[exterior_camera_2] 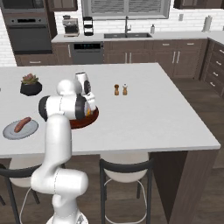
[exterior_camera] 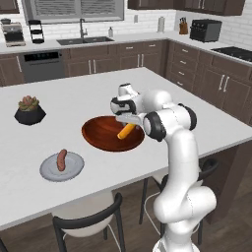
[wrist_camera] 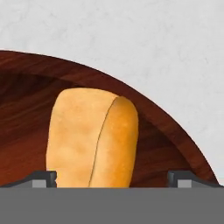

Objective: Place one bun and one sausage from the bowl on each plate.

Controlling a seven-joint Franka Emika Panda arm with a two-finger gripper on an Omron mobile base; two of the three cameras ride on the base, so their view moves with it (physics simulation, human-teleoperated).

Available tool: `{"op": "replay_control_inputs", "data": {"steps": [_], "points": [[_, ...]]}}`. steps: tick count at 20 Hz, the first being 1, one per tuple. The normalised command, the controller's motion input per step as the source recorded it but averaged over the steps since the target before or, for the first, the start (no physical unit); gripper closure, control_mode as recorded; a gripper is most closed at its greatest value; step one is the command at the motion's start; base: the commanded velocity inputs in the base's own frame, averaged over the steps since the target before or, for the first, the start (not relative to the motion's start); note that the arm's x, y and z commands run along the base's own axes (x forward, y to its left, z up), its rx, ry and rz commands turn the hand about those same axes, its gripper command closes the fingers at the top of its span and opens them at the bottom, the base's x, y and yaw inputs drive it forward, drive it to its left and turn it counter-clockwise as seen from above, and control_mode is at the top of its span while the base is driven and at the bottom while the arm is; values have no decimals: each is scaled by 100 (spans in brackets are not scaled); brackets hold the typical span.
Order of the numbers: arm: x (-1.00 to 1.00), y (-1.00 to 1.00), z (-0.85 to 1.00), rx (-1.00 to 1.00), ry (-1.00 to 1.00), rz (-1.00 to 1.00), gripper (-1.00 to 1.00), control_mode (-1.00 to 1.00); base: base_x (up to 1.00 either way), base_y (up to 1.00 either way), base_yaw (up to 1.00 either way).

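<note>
One wide white island counter (exterior_camera: 93,93) runs across the middle of the left base view, its pale top lightly speckled, with dark wooden cabinets along the back wall and down the right side of the room. In the upper part of that view a window sits over a sink (exterior_camera: 84,40), a dishwasher (exterior_camera: 43,65) stands at the upper left below a coffee machine (exterior_camera: 13,33), and a black toaster oven (exterior_camera: 205,30) rests at the upper right. Dark-framed stools (exterior_camera: 88,221) tuck under the near edge, at the bottom of the frame.

The reddish-brown bowl (exterior_camera: 101,133) lies at the centre of the left base view, and a golden bun (exterior_camera: 126,131) sits in its right half. The gripper (exterior_camera: 125,120) hangs just over the bun; in the hand view the two finger tips (wrist_camera: 43,178) stand wide apart at the bottom corners, with the bun (wrist_camera: 92,135) between them and untouched by either. The bowl's curved rim (wrist_camera: 144,100) arcs across that view against the white counter.

The light grey plate (exterior_camera: 61,166) lies at the lower left, near the bowl, and carries one sausage (exterior_camera: 61,159). A black plant pot (exterior_camera: 30,110) with a succulent stands at the left, well apart from both.

In the right base view, salt and pepper shakers (exterior_camera_2: 120,89) stand mid-counter, right of the bowl (exterior_camera_2: 89,118), and a wall oven (exterior_camera_2: 29,33) fills the upper left.
</note>
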Motion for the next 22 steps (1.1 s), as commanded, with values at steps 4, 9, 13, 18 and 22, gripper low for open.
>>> {"op": "replay_control_inputs", "data": {"steps": [4,9,13,18,22], "points": [[4,33,28,-2,0,-10,-100,-100,0,0,0],[2,20,17,-2,0,-8,-100,-100,0,0,0],[0,3,-14,-5,0,-5,-100,-100,0,0,0],[3,5,-25,-12,9,-1,-100,-100,0,0,0],[1,19,-20,-21,12,0,-100,-100,0,0,0]]}}
